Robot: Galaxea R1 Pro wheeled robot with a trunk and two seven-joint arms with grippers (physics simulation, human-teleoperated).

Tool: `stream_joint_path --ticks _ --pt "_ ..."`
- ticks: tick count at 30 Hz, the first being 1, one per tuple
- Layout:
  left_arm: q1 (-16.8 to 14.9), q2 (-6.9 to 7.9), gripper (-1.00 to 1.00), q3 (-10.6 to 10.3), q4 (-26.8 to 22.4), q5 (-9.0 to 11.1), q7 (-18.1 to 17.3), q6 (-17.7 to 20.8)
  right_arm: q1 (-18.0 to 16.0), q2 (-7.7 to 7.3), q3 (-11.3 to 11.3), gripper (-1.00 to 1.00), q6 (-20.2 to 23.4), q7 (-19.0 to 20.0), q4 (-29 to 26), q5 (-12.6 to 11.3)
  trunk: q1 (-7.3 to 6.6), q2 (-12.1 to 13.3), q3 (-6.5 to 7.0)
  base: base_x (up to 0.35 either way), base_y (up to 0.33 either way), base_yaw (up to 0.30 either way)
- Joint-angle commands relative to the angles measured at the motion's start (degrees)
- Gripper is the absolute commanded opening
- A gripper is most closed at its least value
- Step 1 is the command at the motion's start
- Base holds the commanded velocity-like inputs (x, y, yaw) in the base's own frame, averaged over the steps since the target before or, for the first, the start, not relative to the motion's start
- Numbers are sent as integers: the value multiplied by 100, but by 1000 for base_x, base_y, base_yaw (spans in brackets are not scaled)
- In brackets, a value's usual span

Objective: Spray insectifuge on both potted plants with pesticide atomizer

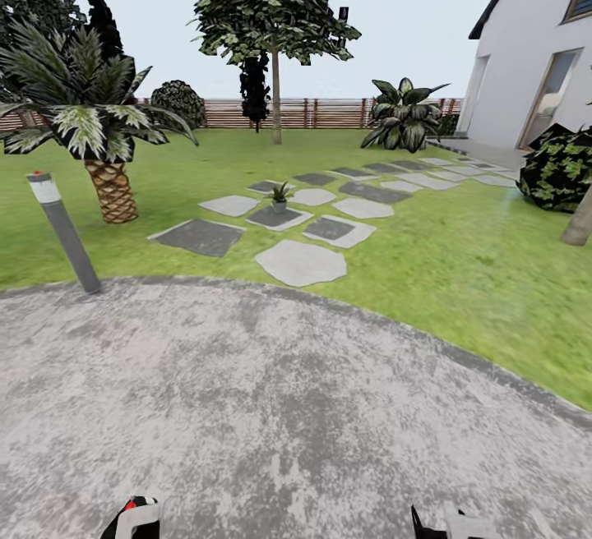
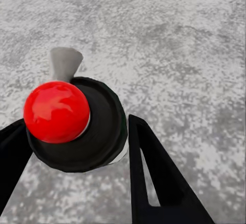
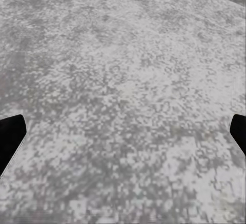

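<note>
Pinched between the left tool's [image 2: 77, 147] black fingers, the pesticide atomizer [image 2: 77, 124] is already in hand, right tool [image 3: 123, 131] spread empty, so next comes driving toward the potted plant [image 1: 279, 195] at frame centre on the stepping stones [image 1: 300, 262].

Left end effector [image 2: 77, 147] apparently clamped on the atomizer [image 2: 77, 126]; right end effector [image 3: 123, 137] spread wide, low.

potted plant [image 1: 279, 194] on stepping stones [image 1: 300, 262], beyond patio [image 1: 271, 407]
</note>
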Motion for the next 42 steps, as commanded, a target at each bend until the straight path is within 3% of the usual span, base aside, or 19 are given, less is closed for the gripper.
stream_joint_path --ticks 1,42 --pt "-3 0 -100 -1 4 15 4 -18 -3 0 -8 100 -17 -2 4 1 2 -2 -5 339 0 0" --pt "-3 0 -100 -1 6 15 4 -18 -3 -2 -8 100 -17 -2 4 1 2 -2 -5 335 102 0"
